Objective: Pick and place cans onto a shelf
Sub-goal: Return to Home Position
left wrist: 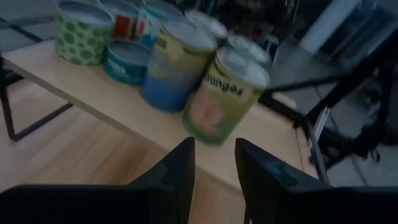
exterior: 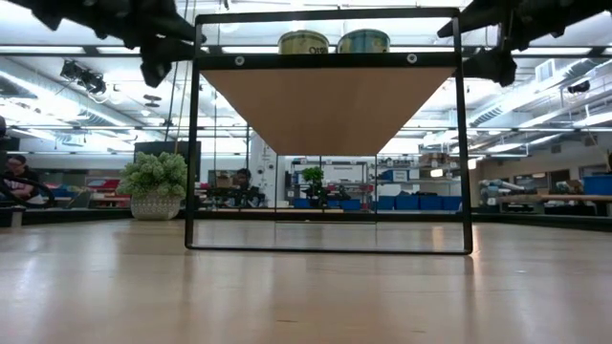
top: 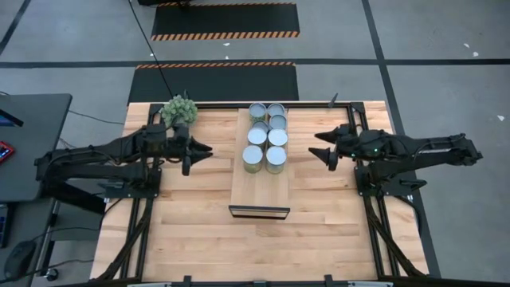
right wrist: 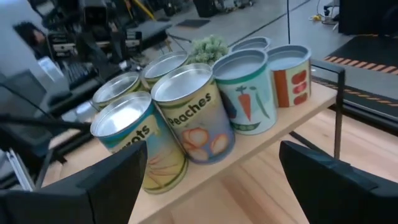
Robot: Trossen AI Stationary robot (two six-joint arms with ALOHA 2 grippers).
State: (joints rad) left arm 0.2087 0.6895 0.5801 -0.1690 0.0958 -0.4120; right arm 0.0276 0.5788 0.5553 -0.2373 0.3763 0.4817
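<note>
While both arms hang above the wood, the table [top: 199, 239] fills the middle of the high view. One shelf [top: 260, 191] lies along its centre line from 12 o'clock to 6 o'clock. In the low view the shelf is a raised board on a thin black frame, standing off the tabletop.

Two arms flank it. The left gripper [top: 201, 149] sits at 9 o'clock of the shelf, near it but apart, with its tips aimed toward 3 o'clock. Its two fingers [left wrist: 180, 174] stand a narrow gap apart and grip nothing. The right gripper [top: 320, 150] sits at 3 o'clock of the shelf, likewise apart, with its tips toward 9 o'clock. Its two fingers [right wrist: 112, 180] are spread wide with nothing between them.

One plant [top: 179, 110] stands at the table's 11 o'clock corner, just beyond the left arm.

Eight cans [top: 276, 159] stand upright on the shelf's 12 o'clock half, in two columns of four, packed close. The pair nearest 6 o'clock show greenish sides. In the low view only two cans show over the front edge. One label in the right wrist view reads "Peaches".

One person [exterior: 13, 177] sits far off at 9 o'clock in the low view.
</note>
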